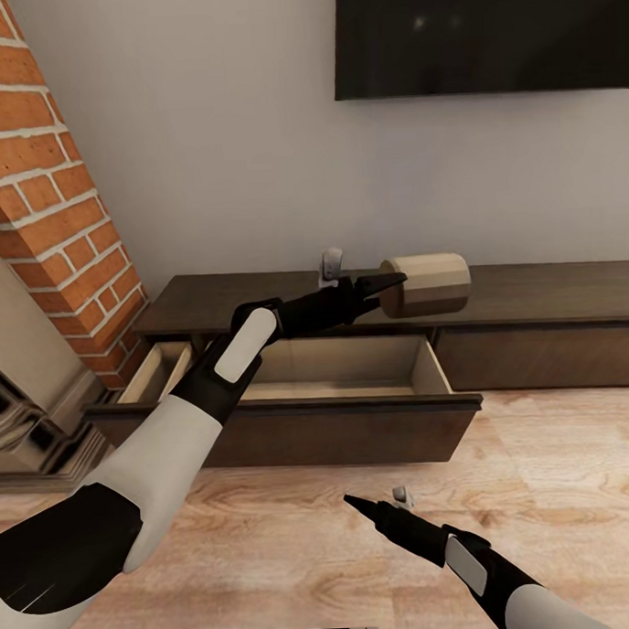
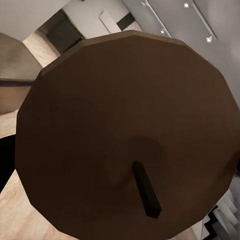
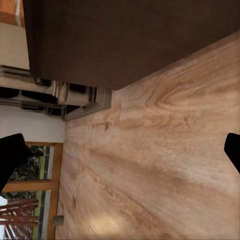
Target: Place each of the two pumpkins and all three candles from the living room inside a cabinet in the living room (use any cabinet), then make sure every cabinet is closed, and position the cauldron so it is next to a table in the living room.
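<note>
- The left claw (image 1: 393,286) gripped the short, cream-and-tan banded candle (image 1: 429,285) by its end, lying sideways above the top of the long, dark brown wooden cabinet (image 1: 552,295), over the right rear corner of the cabinet's open drawer (image 1: 353,368).
- A hold this near the candle's end could have slipped and sent it rolling along the top.
- Released too far right, it might have missed the drawer.
- The right claw (image 1: 355,501) hung empty, fingers spread, above the wooden floor (image 1: 559,468).
</note>
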Controlling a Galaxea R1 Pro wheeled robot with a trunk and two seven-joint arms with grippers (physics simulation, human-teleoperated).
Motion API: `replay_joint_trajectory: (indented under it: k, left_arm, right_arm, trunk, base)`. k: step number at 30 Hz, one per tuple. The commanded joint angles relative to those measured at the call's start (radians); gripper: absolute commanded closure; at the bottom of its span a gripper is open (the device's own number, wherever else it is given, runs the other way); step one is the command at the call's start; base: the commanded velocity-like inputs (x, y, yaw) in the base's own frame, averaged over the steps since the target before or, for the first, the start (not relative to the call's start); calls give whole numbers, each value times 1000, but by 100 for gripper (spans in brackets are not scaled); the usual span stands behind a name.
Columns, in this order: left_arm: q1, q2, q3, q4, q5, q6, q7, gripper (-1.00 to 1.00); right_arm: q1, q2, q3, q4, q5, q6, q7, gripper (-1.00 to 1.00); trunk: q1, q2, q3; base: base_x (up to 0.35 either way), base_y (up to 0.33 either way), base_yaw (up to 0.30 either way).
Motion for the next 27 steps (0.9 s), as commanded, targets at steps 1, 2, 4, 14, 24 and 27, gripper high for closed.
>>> replay_joint_trajectory:
  k: [1,2,4,14,24,27]
  left_arm:
    - [-1,0,0,0,4,5,-1,100]
    - [-1,0,0,0,4,5,-1,100]
    - [-1,0,0,0,4,5,-1,100]
    - [-1,4,1,0,2,6,-2,100]
    - [-1,6,2,1,2,7,-2,100]
    - [-1,7,3,0,1,7,-2,100]
  right_arm:
    - [0,-1,5,0,-10,9,1,-100]
    - [0,0,5,0,-10,9,2,-100]
    - [0,-1,5,0,-10,9,-1,-100]
    - [0,-1,4,0,-10,11,-11,-100]
    - [0,-1,2,0,-12,7,-10,-100]
    - [0,-1,2,0,-12,8,-10,-100]
  trunk:
    - [0,0,-1]
    - [0,0,-1]
    - [0,0,-1]
    - [0,0,-1]
    - [0,0,8]
    - [0,0,12]
  base:
    - [0,0,0]
    - [0,0,0]
    - [0,0,0]
    - [-3,0,0]
    - [-179,0,0]
    - [-187,0,24]
